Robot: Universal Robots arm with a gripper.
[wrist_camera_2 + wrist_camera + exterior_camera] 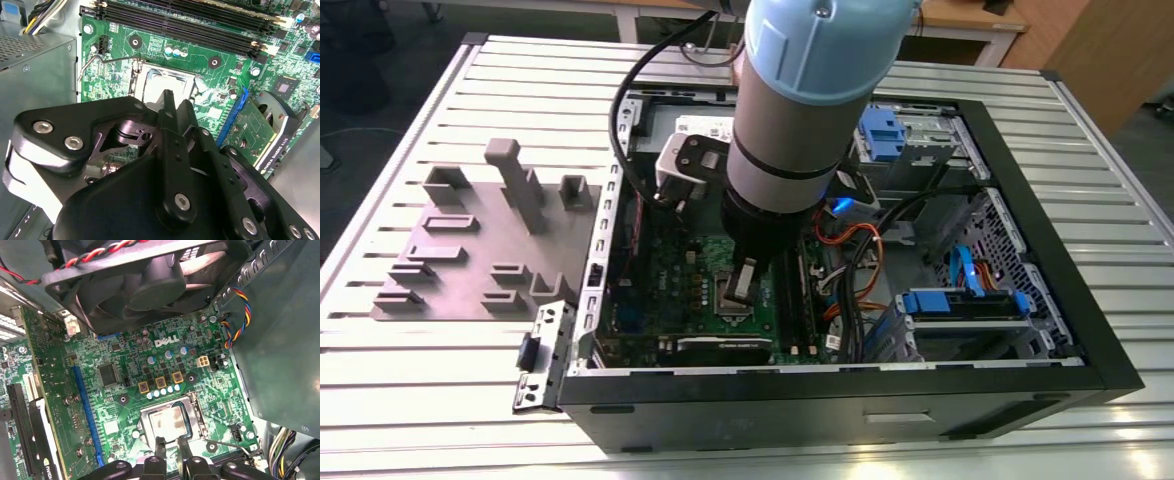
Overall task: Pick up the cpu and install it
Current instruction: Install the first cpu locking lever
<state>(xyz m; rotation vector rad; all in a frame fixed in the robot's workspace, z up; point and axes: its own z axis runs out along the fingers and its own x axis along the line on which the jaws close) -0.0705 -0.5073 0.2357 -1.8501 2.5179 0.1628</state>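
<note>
Motherboard (150,370) fills the floor of an open computer case (854,390) that lies on its side on a slatted metal table (1107,160). The arm (787,110) reaches straight down into the case, and the tool (742,285) hangs just above the middle of the board.

In the first wrist view the cpu (167,421) lies flat inside the socket frame (196,412), its pale silver top facing up and its edges square with the frame. In the second wrist view the cpu (162,85) shows again, partly hidden behind the tool's dark fingers (170,107). The two fingers (161,446) stand close side by side with a narrow gap between them, just over the near edge of the chip; nothing is clamped between them, and whether they touch the chip cannot be told. A thin wire lever (227,445) lies beside the socket frame.

A black cooling fan (145,285) hangs over the far part of the board in the first wrist view. Memory slots (190,25) run along the board's edge in the second wrist view. On the table, at the exterior view's left of the case, sits a grey fixture plate (467,250) with upright blocks. Blue drive brackets (961,300) sit at the exterior view's right inside the case.
</note>
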